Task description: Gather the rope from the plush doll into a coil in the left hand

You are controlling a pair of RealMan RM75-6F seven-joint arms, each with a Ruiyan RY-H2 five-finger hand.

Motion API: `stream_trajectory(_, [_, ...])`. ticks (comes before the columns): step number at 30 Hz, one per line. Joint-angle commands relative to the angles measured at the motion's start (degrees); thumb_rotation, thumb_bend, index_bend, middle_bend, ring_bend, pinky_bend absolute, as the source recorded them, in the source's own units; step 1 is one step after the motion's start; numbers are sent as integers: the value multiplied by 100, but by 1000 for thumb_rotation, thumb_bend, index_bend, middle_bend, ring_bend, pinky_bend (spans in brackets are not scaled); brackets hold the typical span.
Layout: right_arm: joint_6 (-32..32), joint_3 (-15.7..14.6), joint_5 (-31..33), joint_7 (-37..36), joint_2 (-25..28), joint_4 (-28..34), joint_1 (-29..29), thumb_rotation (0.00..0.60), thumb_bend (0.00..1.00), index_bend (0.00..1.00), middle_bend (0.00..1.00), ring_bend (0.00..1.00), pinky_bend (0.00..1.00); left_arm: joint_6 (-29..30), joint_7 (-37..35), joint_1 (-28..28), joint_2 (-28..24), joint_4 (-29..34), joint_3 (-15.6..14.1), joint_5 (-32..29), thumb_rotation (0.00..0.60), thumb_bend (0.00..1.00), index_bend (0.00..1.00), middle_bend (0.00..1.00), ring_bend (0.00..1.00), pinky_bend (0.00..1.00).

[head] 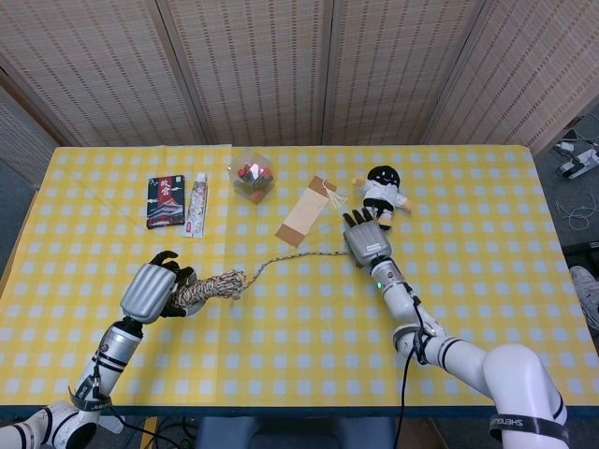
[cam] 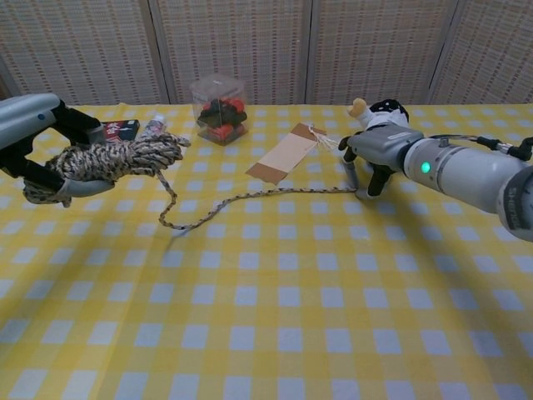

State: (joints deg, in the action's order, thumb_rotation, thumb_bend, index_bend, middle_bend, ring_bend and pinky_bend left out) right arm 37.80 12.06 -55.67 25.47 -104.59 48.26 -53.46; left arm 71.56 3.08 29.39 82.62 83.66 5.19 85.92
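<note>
dark packet (head: 165, 201), tube (head: 197, 205), clear box (head: 251, 175), cardboard tag (head: 307, 210)

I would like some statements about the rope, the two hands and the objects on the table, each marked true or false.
1. The left hand holds a coil of rope. True.
2. All of the rope is already in the coil. False: a loose length lies on the tablecloth, running toward the right hand.
3. The plush doll lies next to the toothpaste tube. False: the toothpaste tube lies beside the dark box, far from the doll.
4. The clear plastic box holds red and dark items. True.
5. The right hand is close to the doll. True.
</note>
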Motion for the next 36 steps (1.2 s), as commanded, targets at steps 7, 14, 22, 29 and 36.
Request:
stream_trajectory(7, [-62, -1, 71, 66, -43, -83, -28, 600, 319, 544, 100, 0, 0, -19, -3, -5, 13, -20, 2, -12, 478, 229, 743, 746, 532, 229])
stream_trajectory(14, [-65, 1, 64, 37, -90, -152, -31, 600, 322, 550, 105, 0, 0, -18, -34, -13, 26, -50, 0, -7, 481, 229, 743, 746, 532, 229])
stream_trajectory(22, [-51, -4, 15, -28, -79, -150, -7, 600, 345, 594, 136, 0, 0, -13, -78, -7, 22, -87, 52, -42, 481, 229, 743, 746, 532, 229])
stream_trajectory(29, [87, -9, -27, -63, 168, 186, 105, 600, 358, 600, 144, 0, 0, -50, -247, 36, -80, 5, 287, -278, 477, 229, 743, 746, 532, 229])
stream_trajectory(36, [431, -6, -179, -127, 680, 977, 283, 600, 375, 600, 150, 0, 0, -56, -257, 60, -146, 43, 497, -531, 474, 229, 743, 746, 532, 229])
